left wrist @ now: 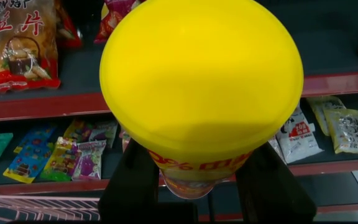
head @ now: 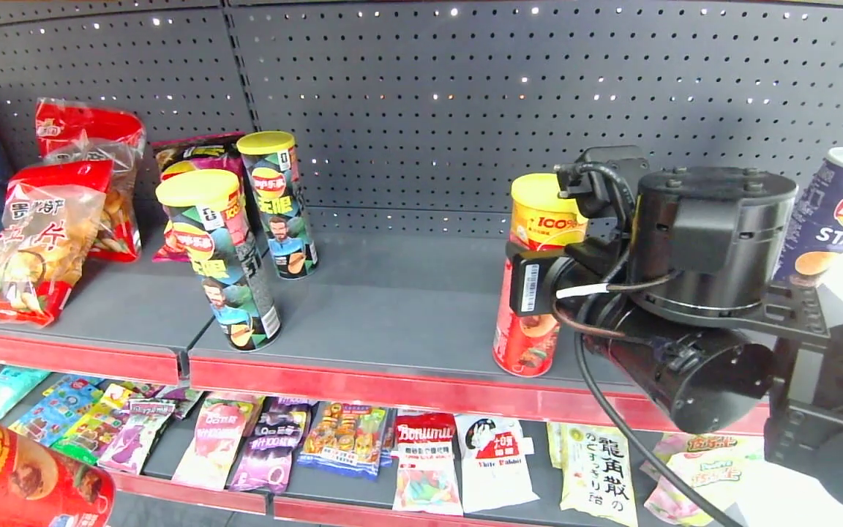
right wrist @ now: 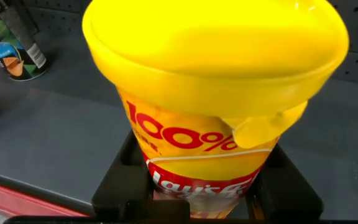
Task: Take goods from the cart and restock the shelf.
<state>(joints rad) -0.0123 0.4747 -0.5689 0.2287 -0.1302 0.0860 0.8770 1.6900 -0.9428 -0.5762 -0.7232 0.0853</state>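
Right gripper (right wrist: 207, 190) is clamped on a red-and-yellow cylindrical chip canister with a yellow plastic lid (head: 542, 212). I see it upright at the front edge of the grey metal shelf (head: 392, 307). Left gripper (left wrist: 197, 193) is clamped on a second yellow-lidded red canister (left wrist: 201, 81), held out in front of the lower tiers.

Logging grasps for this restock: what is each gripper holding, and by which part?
The right gripper holds a yellow-lidded chip can by its upper body. The left gripper holds a second can likewise, jaws either side of its body.
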